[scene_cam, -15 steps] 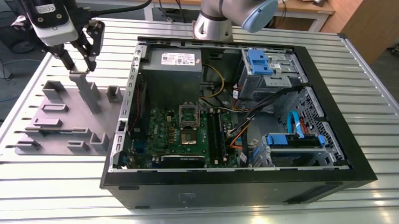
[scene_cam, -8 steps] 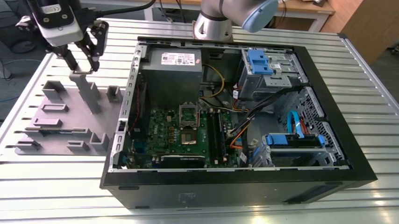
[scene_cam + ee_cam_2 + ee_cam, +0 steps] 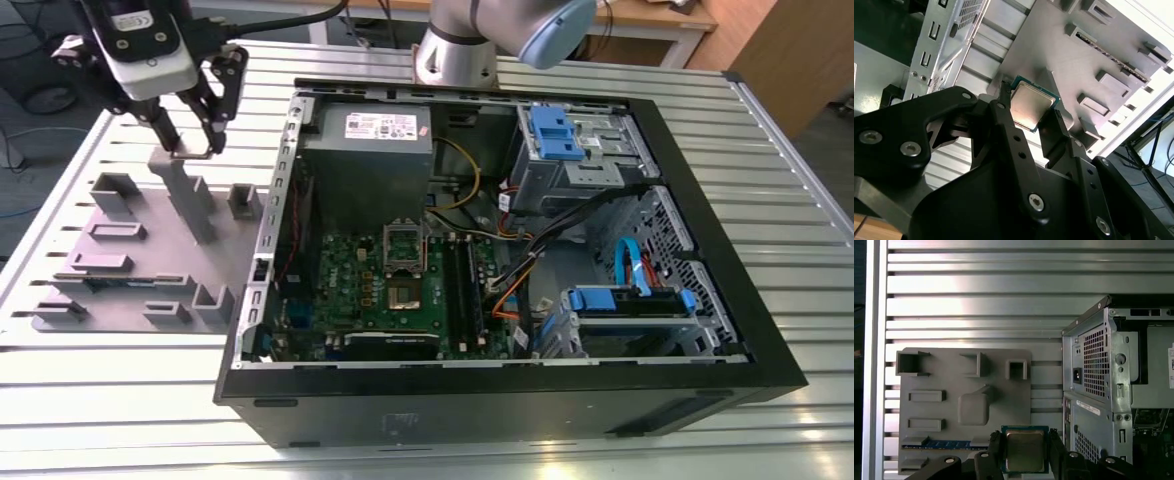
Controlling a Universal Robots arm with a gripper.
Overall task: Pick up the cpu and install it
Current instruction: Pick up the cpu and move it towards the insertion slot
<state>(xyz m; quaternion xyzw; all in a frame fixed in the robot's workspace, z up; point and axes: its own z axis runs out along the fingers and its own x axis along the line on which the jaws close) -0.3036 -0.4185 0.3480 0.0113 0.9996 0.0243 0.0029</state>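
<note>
**Item 1. My pincer** (image 3: 1025, 441): drawn narrow and gripping the cpu, one finger on each of two opposite edges. In the exterior view it hangs over the far end of the fixture plate, outside the case.

**Item 2. The cpu** (image 3: 1025, 452): held between my fingers with its silvery top towards both wrist cameras and a thin green rim showing. It sits clear of everything below it (nothing but my fingers touches it, as far as I can see).

**Item 3. Fixture plate** (image 3: 944, 385): matte grey with raised blocks and slots, lying flat directly beneath the cpu.

**Item 4. Counter** (image 3: 979, 290): ribbed aluminium, carrying both the plate and the case.

**Item 5. Computer case** (image 3: 721, 300): lies on its side, open, just beside the plate.

**Item 6. Socket** (image 3: 404, 293): on the green board within the case, well apart from me, with its hinged frame (image 3: 404, 243) standing raised.

**Step in hand, by my judgement:** the pick is done and the install is not.

**What seating calls for:**
- a level chip
- its corners squared to the socket
- a soft descent without sliding
- a grip that lets go only once the chip lies flat
</note>
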